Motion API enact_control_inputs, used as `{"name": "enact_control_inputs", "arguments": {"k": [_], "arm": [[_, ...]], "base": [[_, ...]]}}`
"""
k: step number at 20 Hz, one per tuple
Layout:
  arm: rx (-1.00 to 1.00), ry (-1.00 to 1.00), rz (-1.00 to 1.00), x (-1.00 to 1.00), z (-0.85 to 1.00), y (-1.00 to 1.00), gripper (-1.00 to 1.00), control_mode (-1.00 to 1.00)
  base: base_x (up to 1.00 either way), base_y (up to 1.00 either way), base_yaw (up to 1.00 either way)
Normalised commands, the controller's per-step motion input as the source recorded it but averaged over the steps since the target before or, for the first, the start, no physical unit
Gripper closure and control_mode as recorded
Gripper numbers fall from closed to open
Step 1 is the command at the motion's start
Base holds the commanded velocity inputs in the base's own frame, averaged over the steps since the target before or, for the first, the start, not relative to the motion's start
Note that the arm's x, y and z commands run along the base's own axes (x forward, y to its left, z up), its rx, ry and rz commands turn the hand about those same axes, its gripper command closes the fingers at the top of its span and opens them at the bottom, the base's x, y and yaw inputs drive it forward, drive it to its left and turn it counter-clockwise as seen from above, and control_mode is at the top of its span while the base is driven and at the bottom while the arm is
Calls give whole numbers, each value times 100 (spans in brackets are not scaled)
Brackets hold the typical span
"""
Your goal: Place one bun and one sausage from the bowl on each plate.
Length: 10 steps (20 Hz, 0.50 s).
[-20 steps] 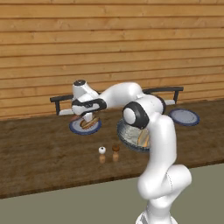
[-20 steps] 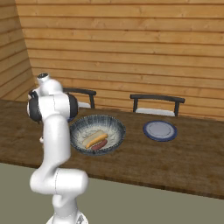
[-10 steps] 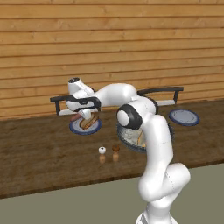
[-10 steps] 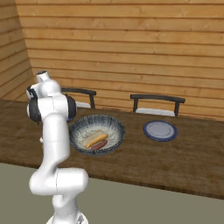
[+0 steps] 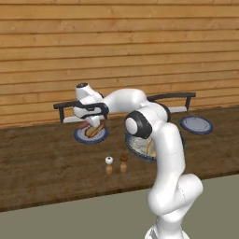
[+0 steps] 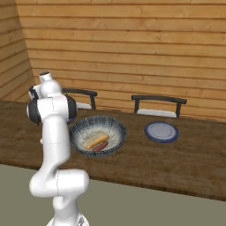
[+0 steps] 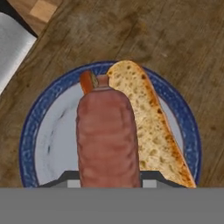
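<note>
My gripper [image 5: 95, 122] hangs just over the left plate [image 5: 79, 136], shut on a reddish-brown sausage [image 7: 108, 135] that points down at the plate [image 7: 54, 140]. A toasted bun [image 7: 148, 127] lies on this plate right beside the sausage. The fingertips show on both sides of the sausage. The large striped bowl [image 6: 79, 128] stands in the middle of the counter with one bun [image 6: 95, 139] and one sausage [image 6: 101, 147] inside. The second plate [image 6: 161, 131] lies bare to the right of the bowl. In the left base view my arm covers most of the bowl [image 5: 135, 148].
Two small shakers [image 5: 108, 165] [image 5: 123, 163] stand in front of the left plate. Two dark chairs [image 6: 159, 102] [image 5: 65, 109] are pushed up behind the wooden counter, under a plank wall. The counter's front edge runs close to my base.
The hand has shifted slightly over the left plate, with the sausage still in its grip. Bowl and plates have not moved.
</note>
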Motion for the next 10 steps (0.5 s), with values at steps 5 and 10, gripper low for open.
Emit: {"name": "enact_control_inputs", "arguments": {"k": [5, 10], "arm": [[0, 1, 4, -8, -5, -6, -100, -100], [1, 0, 7, -18, 26, -12, -100, -100]], "base": [[0, 0, 0], [0, 0, 0]]}}
